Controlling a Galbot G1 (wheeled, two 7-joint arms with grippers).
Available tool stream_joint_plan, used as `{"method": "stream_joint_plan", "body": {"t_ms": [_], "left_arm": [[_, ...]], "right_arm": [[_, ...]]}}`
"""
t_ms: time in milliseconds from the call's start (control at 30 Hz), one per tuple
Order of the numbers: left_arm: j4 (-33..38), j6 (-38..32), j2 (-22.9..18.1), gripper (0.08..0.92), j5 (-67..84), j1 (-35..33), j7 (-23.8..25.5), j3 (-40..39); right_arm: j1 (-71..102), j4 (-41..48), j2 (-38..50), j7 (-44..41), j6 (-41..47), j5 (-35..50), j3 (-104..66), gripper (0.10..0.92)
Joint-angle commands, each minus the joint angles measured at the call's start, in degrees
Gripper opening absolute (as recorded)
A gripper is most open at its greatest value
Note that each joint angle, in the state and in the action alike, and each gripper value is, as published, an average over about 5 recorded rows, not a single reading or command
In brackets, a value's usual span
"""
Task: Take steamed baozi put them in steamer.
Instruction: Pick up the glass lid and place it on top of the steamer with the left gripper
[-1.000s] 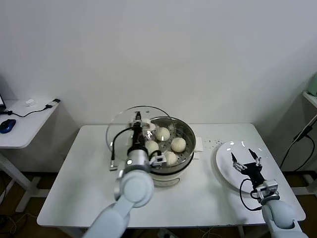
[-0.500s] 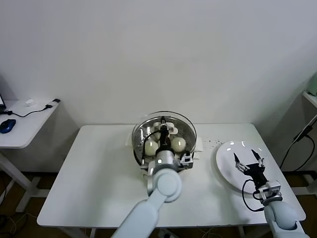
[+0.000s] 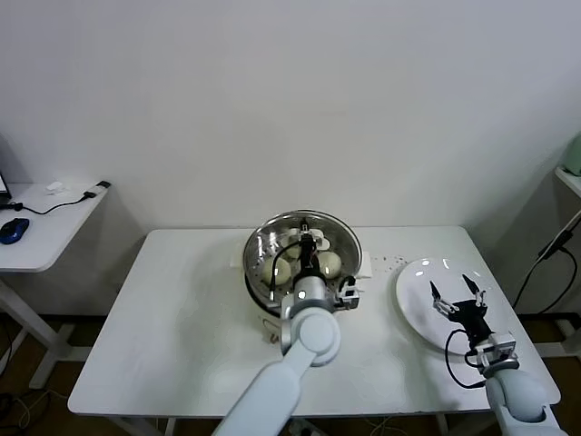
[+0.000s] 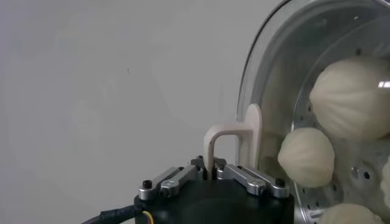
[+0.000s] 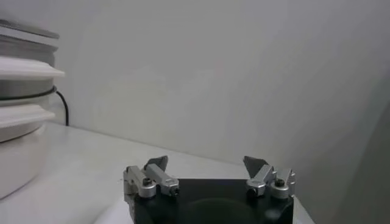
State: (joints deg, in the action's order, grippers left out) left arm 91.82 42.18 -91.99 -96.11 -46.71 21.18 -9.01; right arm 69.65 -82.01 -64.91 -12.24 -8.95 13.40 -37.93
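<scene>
The steel steamer (image 3: 257, 275) stands on its white base at the table's middle. Several cream-white baozi (image 3: 329, 263) lie inside it, seen through the glass lid (image 3: 269, 240) that now covers it. My left gripper (image 3: 310, 243) is shut on the lid's cream handle (image 4: 234, 141) above the pot. The left wrist view shows the gripper (image 4: 211, 168), the lid (image 4: 268, 73) and four baozi (image 4: 306, 156) behind the glass. My right gripper (image 3: 457, 295) is open and empty just above the bare white plate (image 3: 416, 300); it also shows in the right wrist view (image 5: 207, 165).
A side desk (image 3: 45, 238) with a blue mouse (image 3: 13, 230) stands at the far left. A black cable (image 3: 545, 259) hangs at the right edge. The steamer's side (image 5: 18, 122) shows in the right wrist view. A wall stands behind the table.
My left gripper carried the glass lid from the steamer's back left over to the right and onto the pot. The right gripper has barely moved.
</scene>
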Motion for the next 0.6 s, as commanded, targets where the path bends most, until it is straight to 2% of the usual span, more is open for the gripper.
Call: {"method": "stream_joint_plan", "body": {"t_ms": [33,600], "left_arm": [[-1.8,2.8,-0.5,0.154,0.4,0.2,-0.3,0.5],[-2.1,2.8,-0.2,0.154,1.4,-0.7,-1.1,1.2]], "right_arm": [[-0.1,0.2,-0.1,-0.1,-0.1,-0.2,-0.2,0.823],[0.0,0.5,-0.4,-0.6,-0.5,-1.0,-0.6,0.823]]}}
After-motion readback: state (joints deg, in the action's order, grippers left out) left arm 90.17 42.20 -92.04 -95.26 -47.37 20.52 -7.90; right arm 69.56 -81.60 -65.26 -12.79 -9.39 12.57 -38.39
